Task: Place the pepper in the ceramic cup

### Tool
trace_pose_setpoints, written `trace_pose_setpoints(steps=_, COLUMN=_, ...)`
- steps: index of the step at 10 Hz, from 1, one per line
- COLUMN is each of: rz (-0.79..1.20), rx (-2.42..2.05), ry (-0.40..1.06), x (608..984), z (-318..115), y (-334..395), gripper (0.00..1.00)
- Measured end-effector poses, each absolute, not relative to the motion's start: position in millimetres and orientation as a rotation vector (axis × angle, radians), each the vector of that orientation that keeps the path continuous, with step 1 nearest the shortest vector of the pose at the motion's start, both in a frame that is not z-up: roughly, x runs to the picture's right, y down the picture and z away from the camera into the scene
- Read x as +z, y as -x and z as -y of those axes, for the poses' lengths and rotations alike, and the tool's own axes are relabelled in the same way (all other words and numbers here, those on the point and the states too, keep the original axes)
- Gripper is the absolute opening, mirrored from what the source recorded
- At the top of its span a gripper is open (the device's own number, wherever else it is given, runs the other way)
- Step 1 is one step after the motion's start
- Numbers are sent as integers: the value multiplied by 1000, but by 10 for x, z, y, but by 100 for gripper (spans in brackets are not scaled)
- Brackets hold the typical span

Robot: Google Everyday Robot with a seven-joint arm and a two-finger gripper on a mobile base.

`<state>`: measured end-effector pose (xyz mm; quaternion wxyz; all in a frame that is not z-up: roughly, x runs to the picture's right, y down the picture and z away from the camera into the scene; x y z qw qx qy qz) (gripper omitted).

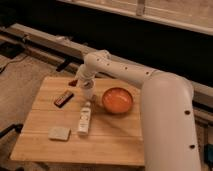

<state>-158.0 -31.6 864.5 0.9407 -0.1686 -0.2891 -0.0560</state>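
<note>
The gripper [83, 84] is seen just above the cup [88, 93], with the pepper [73, 81] right beside it. Whether the pepper is gripped cannot be told. The pepper should be lined up over the cup's mouth before being dropped.

Single view, set high behind the robot's white arm, looking down and forward at moderate range over the pale wooden plank surface [110, 135]. The hand [80, 82] sits near the surface's far edge, left of frame centre.
</note>
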Motion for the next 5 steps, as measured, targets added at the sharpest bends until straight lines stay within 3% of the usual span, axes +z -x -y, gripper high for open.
trace_pose_setpoints(steps=2, rz=594, rx=-73, ry=355, x=8673, z=249, y=1513, gripper=80)
trace_pose_setpoints(steps=5, rz=596, rx=-31, ry=348, x=8657, z=222, y=1414, gripper=80)
